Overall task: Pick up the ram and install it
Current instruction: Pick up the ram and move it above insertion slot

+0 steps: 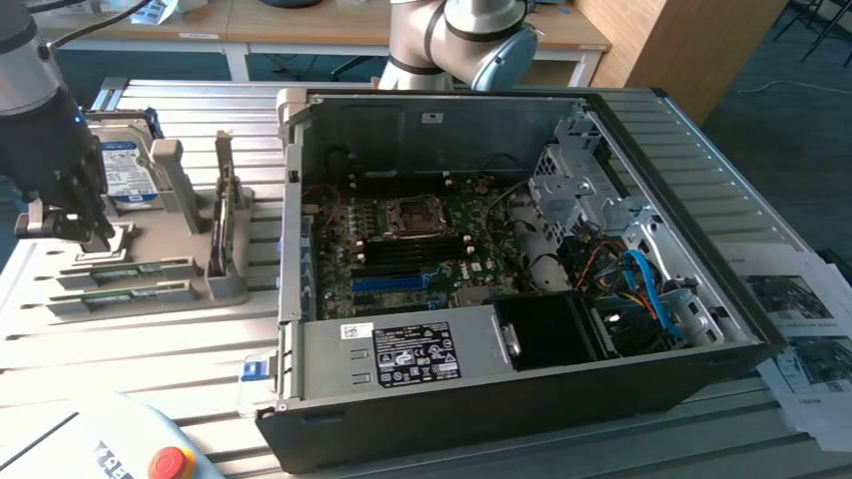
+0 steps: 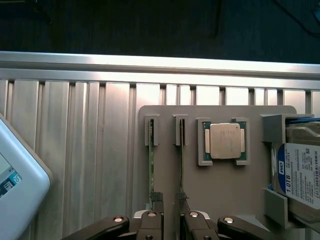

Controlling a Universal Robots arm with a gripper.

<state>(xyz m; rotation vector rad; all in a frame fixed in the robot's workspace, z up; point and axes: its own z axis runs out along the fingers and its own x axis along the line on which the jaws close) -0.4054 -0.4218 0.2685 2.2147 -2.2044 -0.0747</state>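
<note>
Your claw is spread, pinching nothing, over the grey plastic holder. Thin green ram stick stands on edge in its slot beside one fingertip; ribbed aluminium table open alongside.

Open PC case on slatted metal table, parts fixture beside it.
Case lies side-open, motherboard and labelled power supply exposed. Grey fixture holds CPU, blue-white hard drive, upright dark card. Papers at the exterior view's right; pendant with red button on table.
</note>
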